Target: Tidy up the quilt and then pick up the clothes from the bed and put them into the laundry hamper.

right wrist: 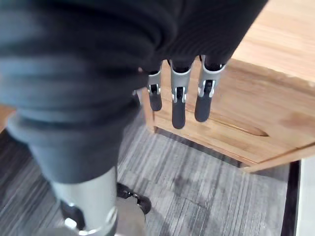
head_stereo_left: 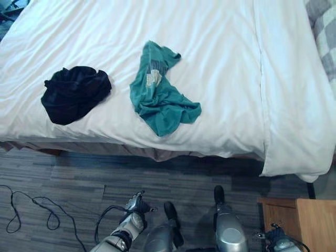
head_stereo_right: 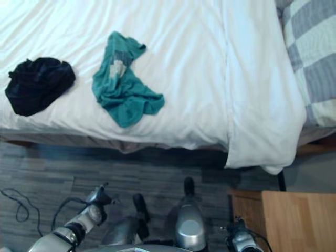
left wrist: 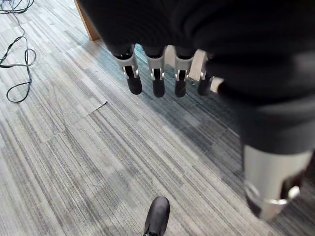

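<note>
White quilt point(head_stereo_left: 210, 79) spread flat over the bed, one corner hanging off the near edge. Teal garment point(head_stereo_left: 160, 94) lies crumpled on it, long axis running from far edge toward near edge, wider bunched end nearest the robot. Black garment point(head_stereo_left: 73, 93) in a rounded heap to its left, apart from it. Both well beyond the fingertips. Left hand point(left wrist: 162, 73) hangs over grey striped carpet point(left wrist: 98, 157), fingers straight, spread, empty. Right hand point(right wrist: 179, 93) likewise, fingers relaxed, just before a wooden nightstand point(right wrist: 256, 98). Checked pillow point(head_stereo_right: 312, 58) at far right.
</note>
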Motion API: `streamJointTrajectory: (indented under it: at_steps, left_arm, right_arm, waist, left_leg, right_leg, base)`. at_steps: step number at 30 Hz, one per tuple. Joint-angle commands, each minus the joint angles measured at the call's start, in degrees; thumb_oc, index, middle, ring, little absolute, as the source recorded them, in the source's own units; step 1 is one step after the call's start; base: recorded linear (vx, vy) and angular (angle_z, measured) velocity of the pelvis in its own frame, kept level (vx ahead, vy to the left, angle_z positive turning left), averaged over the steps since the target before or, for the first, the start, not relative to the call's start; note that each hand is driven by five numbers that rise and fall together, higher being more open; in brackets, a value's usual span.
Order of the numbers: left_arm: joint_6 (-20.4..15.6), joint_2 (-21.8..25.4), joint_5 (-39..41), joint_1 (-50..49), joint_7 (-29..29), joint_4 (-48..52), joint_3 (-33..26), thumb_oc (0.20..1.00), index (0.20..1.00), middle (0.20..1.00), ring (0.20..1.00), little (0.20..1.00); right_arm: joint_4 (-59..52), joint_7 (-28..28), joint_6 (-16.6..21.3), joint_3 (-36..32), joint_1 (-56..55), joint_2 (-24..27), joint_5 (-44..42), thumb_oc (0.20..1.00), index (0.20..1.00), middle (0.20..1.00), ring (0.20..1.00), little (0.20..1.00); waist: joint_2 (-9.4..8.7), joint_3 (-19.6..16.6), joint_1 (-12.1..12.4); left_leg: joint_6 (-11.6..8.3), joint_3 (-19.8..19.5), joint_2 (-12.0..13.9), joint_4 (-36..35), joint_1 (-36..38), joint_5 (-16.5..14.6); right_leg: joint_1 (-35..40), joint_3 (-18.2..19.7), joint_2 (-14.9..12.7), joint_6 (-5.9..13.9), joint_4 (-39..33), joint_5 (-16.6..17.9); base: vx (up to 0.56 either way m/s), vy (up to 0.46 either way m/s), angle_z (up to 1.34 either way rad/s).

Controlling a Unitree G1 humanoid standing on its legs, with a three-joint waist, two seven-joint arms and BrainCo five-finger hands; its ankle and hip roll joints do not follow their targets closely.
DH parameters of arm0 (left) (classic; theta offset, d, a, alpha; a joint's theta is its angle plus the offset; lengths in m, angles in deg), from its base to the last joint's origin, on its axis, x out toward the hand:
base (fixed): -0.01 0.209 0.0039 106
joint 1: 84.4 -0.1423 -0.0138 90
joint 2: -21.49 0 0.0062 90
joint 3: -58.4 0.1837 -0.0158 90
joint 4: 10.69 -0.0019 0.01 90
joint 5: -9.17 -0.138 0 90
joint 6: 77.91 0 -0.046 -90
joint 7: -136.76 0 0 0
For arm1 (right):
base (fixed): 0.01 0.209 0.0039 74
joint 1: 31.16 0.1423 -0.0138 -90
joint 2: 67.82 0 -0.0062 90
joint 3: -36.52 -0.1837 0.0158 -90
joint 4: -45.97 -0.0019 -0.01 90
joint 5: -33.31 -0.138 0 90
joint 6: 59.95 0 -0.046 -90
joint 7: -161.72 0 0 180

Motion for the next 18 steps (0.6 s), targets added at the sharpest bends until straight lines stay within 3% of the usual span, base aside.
streamJointTrajectory:
  at_steps: [1,4,5,8,11,12,13,14,17,18]
  left_arm:
    - [-0.8,1.0,2.5,-0.8,0.4,-1.9,-2.9,1.000,1.000,1.000,1.000,1.000]
    - [-1.2,0.5,5.2,-0.5,1.2,-1.7,-3.9,1.000,1.000,1.000,1.000,1.000]
    - [-0.9,-0.8,9.0,-1.1,2.2,-1.8,-6.1,1.000,1.000,1.000,1.000,1.000]
    - [-0.7,-1.1,9.2,-2.7,2.7,-3.3,-7.4,1.000,1.000,1.000,1.000,1.000]
    - [-0.8,-1.7,10.3,-3.8,3.1,-5.2,-8.6,1.000,1.000,1.000,1.000,1.000]
    - [-0.8,-1.7,10.3,-3.8,3.1,-5.2,-8.7,1.000,1.000,1.000,1.000,1.000]
    - [-0.8,-2.1,10.0,-4.1,2.6,-5.3,-8.3,1.000,1.000,1.000,1.000,1.000]
    - [-0.6,-2.0,9.3,-4.4,2.4,-5.1,-7.9,1.000,1.000,1.000,1.000,1.000]
    - [-0.5,-1.6,7.6,-4.2,1.3,-4.7,-6.2,1.000,1.000,1.000,1.000,1.000]
    - [-0.5,-1.2,6.7,-3.7,0.9,-4.2,-5.4,1.000,1.000,1.000,1.000,1.000]
  right_arm:
    - [0.9,-1.4,0.4,3.0,-0.4,-0.1,5.5,1.000,1.000,1.000,1.000,1.000]
    - [1.0,-1.4,0.7,3.9,-0.1,0.2,6.3,1.000,1.000,1.000,1.000,1.000]
    - [2.4,-0.7,-0.4,3.5,0.7,1.1,5.8,1.000,1.000,1.000,1.000,1.000]
    - [2.1,-1.0,-0.5,2.0,0.7,1.4,4.3,1.000,1.000,1.000,1.000,1.000]
    - [4.0,-1.6,-0.7,0.6,-0.7,1.3,4.6,1.000,1.000,1.000,1.000,1.000]
    - [4.0,-1.6,-0.7,0.6,-0.7,1.3,4.6,1.000,1.000,1.000,1.000,1.000]
    - [6.7,-2.2,-1.4,-1.1,-2.9,1.5,5.4,1.000,1.000,1.000,1.000,1.000]
    - [7.3,-2.5,-1.5,-2.1,-3.9,1.7,5.2,1.000,1.000,1.000,1.000,1.000]
    - [8.6,-3.1,-1.6,-3.5,-5.5,1.3,5.1,1.000,1.000,1.000,1.000,1.000]
    - [9.0,-3.2,-1.9,-4.3,-6.0,1.3,5.0,1.000,1.000,1.000,1.000,1.000]
  waist:
    - [-0.24,-2.2,2.9]
    - [-0.21,-1.6,3.5]
    - [0.42,-0.6,3.5]
    - [0.48,-1.8,3.0]
    - [0.29,-3.7,2.1]
    - [0.29,-3.7,2.1]
    - [0.28,-5.0,1.7]
    - [0.40,-5.8,1.4]
    - [0.59,-7.6,1.3]
    - [0.26,-8.1,1.2]
  left_leg:
    - [-1.51,-2.3,-2.2,8.4,-5.1,-7.6]
    - [-2.93,-2.6,-2.0,13.4,-8.6,-7.4]
    - [-7.39,1.2,3.1,17.5,-11.9,-3.7]
    - [-6.66,0.2,4.5,14.1,-9.6,-4.3]
    - [-7.27,-2.7,9.8,7.8,-6.5,-1.5]
    - [-7.27,-2.8,9.8,7.7,-6.4,-1.5]
    - [-8.86,-0.6,16.5,4.2,-5.3,3.1]
    - [-9.35,1.5,17.9,3.6,-5.1,4.1]
    - [-10.42,3.6,17.6,1.5,-4.6,4.0]
    - [-10.41,3.6,15.8,1.6,-5.2,2.8]
  right_leg:
    - [6.3,0.8,4.6,-0.56,-4.0,-12.2]
    - [7.4,-0.2,3.7,-1.29,-6.3,-12.0]
    - [8.9,-2.8,1.7,-1.71,-8.7,-11.7]
    - [9.6,-3.6,0.3,-0.10,-9.7,-10.5]
    - [9.5,-4.2,-3.3,1.86,-9.6,-9.9]
    - [9.5,-4.2,-3.3,1.86,-9.6,-9.9]
    - [10.2,-6.3,-6.9,3.89,-9.9,-9.7]
    - [10.9,-7.2,-8.1,4.69,-10.4,-9.6]
    - [12.7,-8.5,-10.0,6.25,-10.8,-8.9]
    - [13.2,-8.5,-12.0,7.21,-10.4,-7.6]
  base:
    - [0.01,-0.044,0.01]
    - [-0.11,0.006,0.36]
    - [-0.13,0.173,0.68]
    - [-0.01,0.180,0.79]
    - [0.09,0.350,0.16]
    - [0.17,0.618,0.35]
    - [0.22,0.618,0.42]
    - [0.22,0.618,0.57]
    - [0.26,0.480,0.45]
    - [0.27,0.540,0.65]
